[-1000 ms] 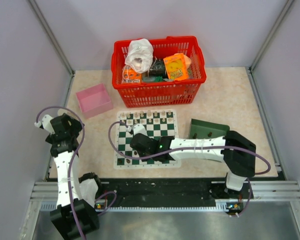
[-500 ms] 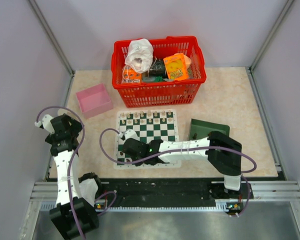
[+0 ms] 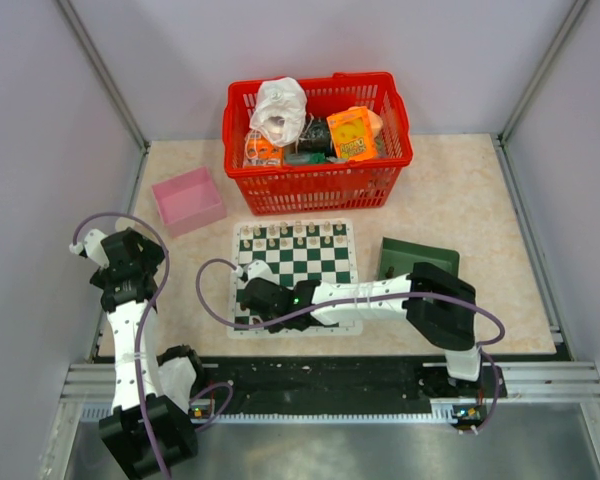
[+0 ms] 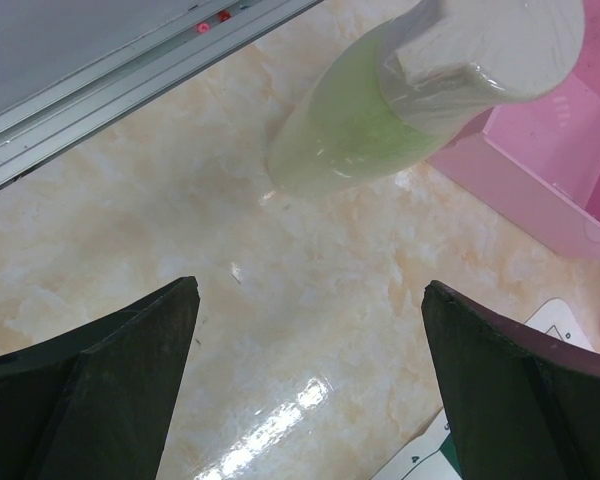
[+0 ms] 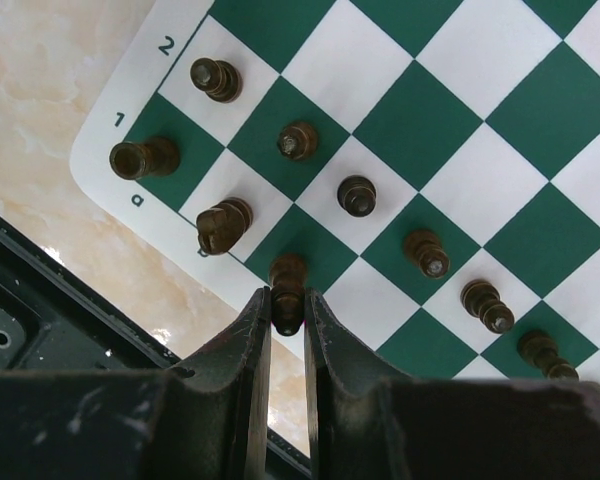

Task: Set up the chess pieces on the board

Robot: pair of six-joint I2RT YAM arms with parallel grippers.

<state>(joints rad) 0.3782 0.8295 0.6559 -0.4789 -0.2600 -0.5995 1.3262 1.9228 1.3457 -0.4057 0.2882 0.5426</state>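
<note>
right wrist view: one dark chess piece [image 5: 287,283] sits at the board's [image 5: 420,120] edge, low in the frame and just left of centre. the right gripper [image 5: 287,312] is clenched on it, one finger against each side. the other chess pieces [image 5: 357,195] stand apart from it on the squares above. six form a slanting line from upper left to lower right, and two more are in the row marked 1, left of the held one.

in the top external view the board [image 3: 310,262] lies mid-frame on the table [image 3: 460,200], with the right gripper [image 3: 252,292] over its lower left corner. pale chessmen [image 3: 298,237] line its upper edge. a dark green tray [image 3: 417,258] lies just right of the board, a pink box [image 3: 188,200] to its upper left and a red basket [image 3: 310,84] above it.

the left gripper [image 3: 130,262] hangs at the left of the frame, well apart from the board. the left wrist view shows it [image 4: 310,380] released, fingers wide apart over bare table, holding nothing.
</note>
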